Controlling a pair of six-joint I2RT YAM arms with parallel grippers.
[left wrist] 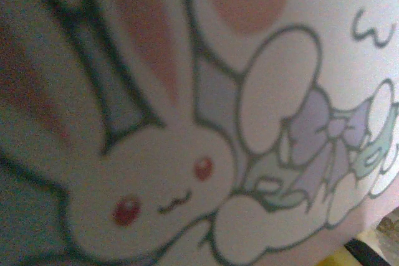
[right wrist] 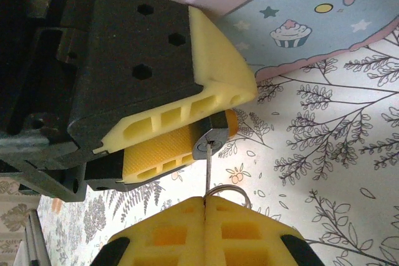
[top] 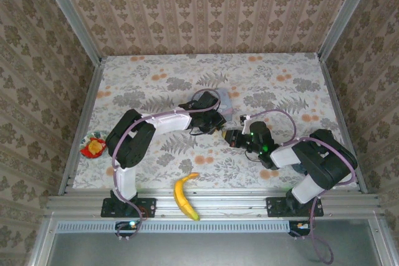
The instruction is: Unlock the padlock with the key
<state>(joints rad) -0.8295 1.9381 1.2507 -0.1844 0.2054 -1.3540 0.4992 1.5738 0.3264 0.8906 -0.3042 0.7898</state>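
Right pincer has its two yellow fingers pressed fully together on the key. Its thin blade stands out of the fingertips, with the wire ring of the key just beside them. The tip of the key is at the keyhole of the padlock; how deep it goes in, I cannot tell. The left pincer is closed on the small dark padlock and holds it between a pale finger and an orange ribbed pad.

From above, both pincers meet near the middle of the flowered table, the right one just to the right and a little nearer. Just behind them lies a pale blue tin; the left wrist camera sees its rabbit drawing very close. A banana lies at the near edge, between the two arm bases. A small red and yellow thing sits at the left edge.
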